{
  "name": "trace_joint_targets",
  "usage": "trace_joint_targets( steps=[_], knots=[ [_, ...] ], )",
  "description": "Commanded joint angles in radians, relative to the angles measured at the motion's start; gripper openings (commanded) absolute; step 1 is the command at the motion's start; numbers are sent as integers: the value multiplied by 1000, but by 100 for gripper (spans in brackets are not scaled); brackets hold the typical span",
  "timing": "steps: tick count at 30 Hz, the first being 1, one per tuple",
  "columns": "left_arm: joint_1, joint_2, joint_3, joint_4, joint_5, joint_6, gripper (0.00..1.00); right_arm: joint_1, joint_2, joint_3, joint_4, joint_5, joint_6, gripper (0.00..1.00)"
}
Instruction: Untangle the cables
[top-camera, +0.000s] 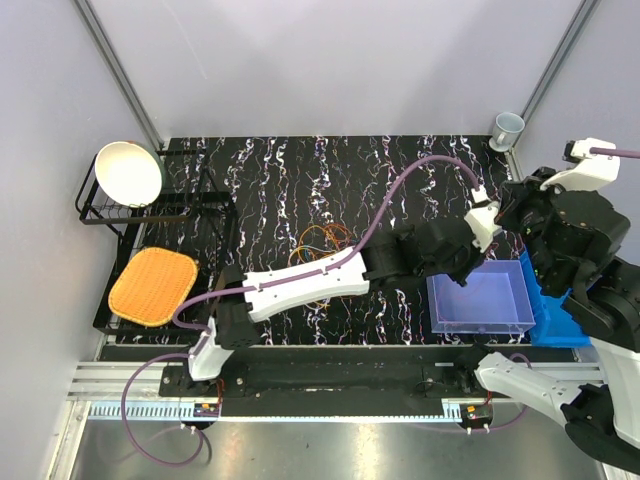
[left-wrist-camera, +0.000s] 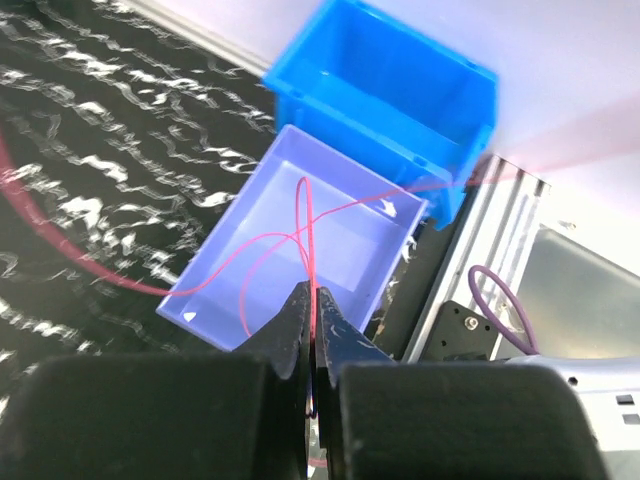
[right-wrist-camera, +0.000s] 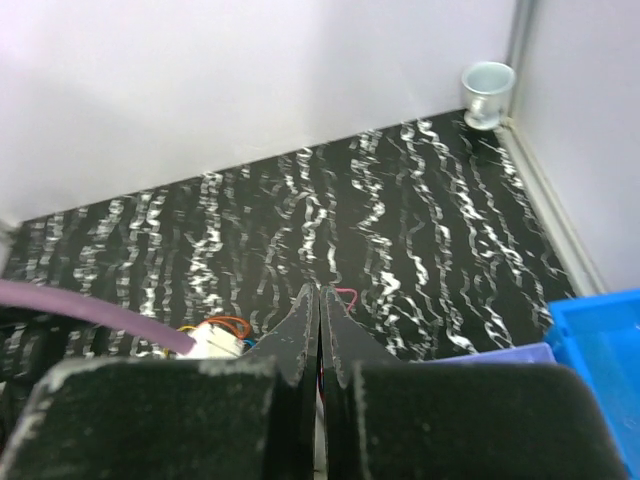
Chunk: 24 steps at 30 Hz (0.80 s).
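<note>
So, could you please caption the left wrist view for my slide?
Left gripper shut on red cable above lilac tray, blue bin behind.

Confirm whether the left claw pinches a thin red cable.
Yes, the shut left claw pinches the thin red cable between its tips.

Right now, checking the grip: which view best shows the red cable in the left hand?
Left wrist: the red cable loops over the purple bin from the shut left hand. Top external does not show it; right wrist shows only a red bit.
</note>
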Motion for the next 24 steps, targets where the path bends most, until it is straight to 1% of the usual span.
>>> trace_joint_targets(
  steps=[1, 6, 7, 15, 19, 23, 24],
  knots=[
    [-5, 19, 24, 203, 95, 38, 0, 6, 0, -20, -5, 120, 3, 0],
    [-5, 64, -16, 303, 109, 46, 0, 8, -15, -67, -8, 164, 11, 0],
    [-5, 68, -39, 349, 109, 48, 0, 6, -21, -78, -7, 167, 15, 0],
    [4, 159, -54, 490, 101, 54, 0, 6, -24, -181, -8, 164, 61, 0],
    [10, 202, -24, 495, 97, 54, 0, 6, -15, -216, -8, 170, 72, 0],
    [13, 219, -30, 498, 89, 46, 0, 8, -13, -247, -8, 176, 84, 0],
    [13, 219, -31, 495, 89, 46, 3, 6, -13, -251, -7, 181, 87, 0]
  ],
)
